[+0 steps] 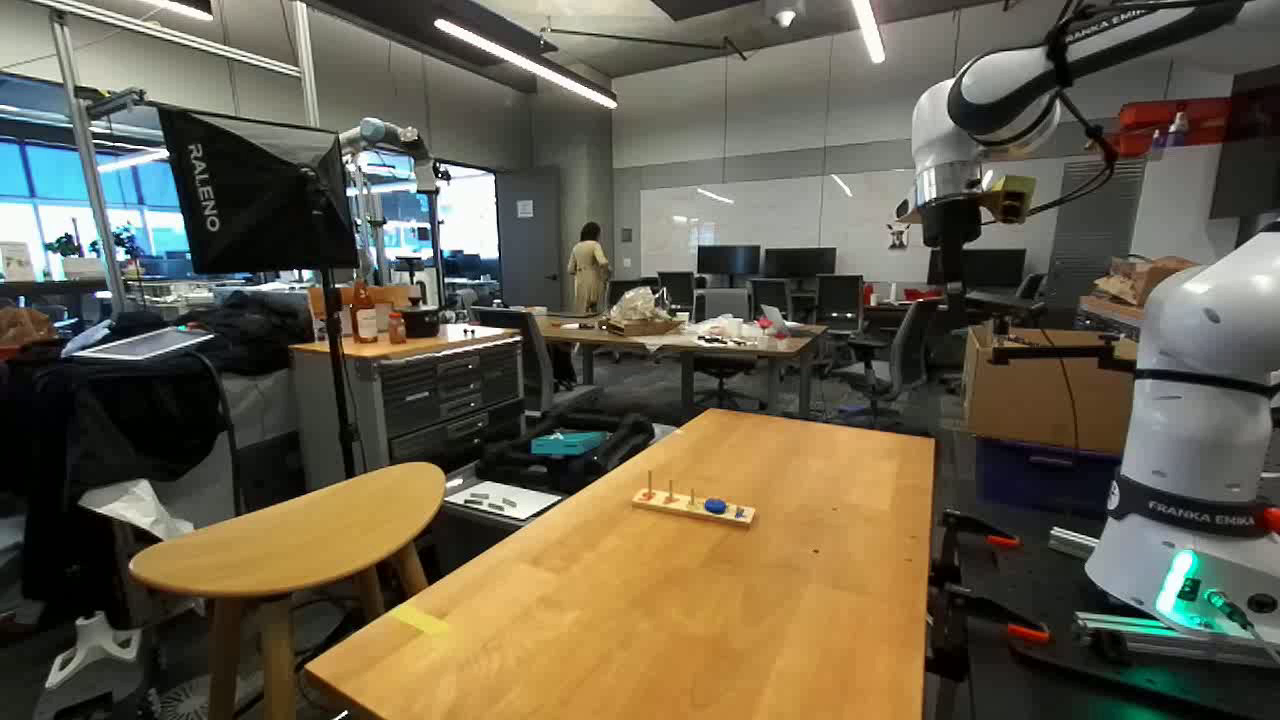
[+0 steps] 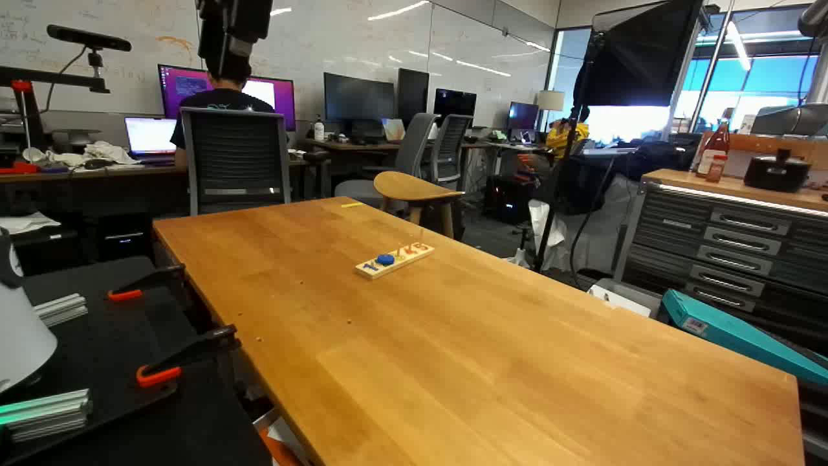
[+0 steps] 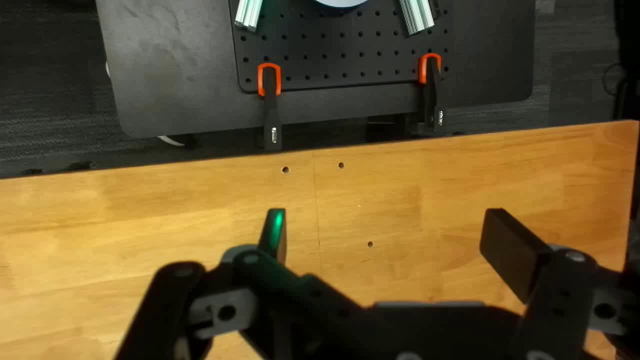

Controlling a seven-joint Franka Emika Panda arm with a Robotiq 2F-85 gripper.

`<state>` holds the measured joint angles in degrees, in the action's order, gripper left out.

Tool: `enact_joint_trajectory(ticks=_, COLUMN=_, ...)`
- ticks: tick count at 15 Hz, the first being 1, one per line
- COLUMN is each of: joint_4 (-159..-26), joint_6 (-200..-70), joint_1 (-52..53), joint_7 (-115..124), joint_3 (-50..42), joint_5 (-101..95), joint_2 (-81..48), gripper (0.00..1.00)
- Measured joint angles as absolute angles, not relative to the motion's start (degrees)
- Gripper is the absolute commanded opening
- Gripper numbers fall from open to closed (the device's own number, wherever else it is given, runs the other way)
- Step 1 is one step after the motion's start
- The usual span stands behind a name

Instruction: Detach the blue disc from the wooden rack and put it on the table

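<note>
The blue disc (image 1: 715, 506) sits on the wooden rack (image 1: 688, 513), near one end, in an exterior view. The blue disc (image 2: 385, 259) and the rack (image 2: 404, 261) also show in an exterior view. The rack has upright pegs and small coloured marks, and it lies flat on the wooden table (image 1: 780, 620). My gripper (image 1: 955, 285) is high above the table, well apart from the rack. In the wrist view my gripper (image 3: 386, 215) is open, its fingers wide apart with nothing between them. The disc and the rack are out of the wrist view.
Black clamps with orange ends (image 3: 270, 100) stand at the table edge on the robot's side. A wooden stool (image 1: 300, 530) stands beside the table. A drawer cabinet (image 2: 731, 239) and a teal box (image 2: 731, 333) are beyond the table's far side.
</note>
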<state>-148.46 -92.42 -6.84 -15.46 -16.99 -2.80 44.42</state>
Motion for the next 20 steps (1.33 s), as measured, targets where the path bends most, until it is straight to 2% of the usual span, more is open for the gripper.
enact_joint_trajectory(ticks=6, joint_4=-148.5, joint_6=-92.7, joint_1=-6.8, joint_7=-15.5, joint_3=-16.9, joint_5=-2.8, joint_2=44.4, gripper=1.00)
enact_joint_trajectory(ticks=10, joint_4=-150.0, joint_6=-101.4, joint_1=-5.3, joint_7=-14.8, joint_3=-14.1, joint_5=-1.6, joint_2=40.9, gripper=1.00)
enact_joint_trajectory(ticks=15, joint_4=-149.7, joint_6=-121.8, joint_1=-0.4, joint_7=-10.9, joint_3=-7.7, joint_5=0.0, joint_2=26.8, gripper=1.00)
enact_joint_trajectory(ticks=20, joint_4=-143.1, joint_6=-135.2, joint_1=1.0, joint_7=-7.2, joint_3=-3.6, joint_5=0.3, joint_2=8.6, gripper=1.00)
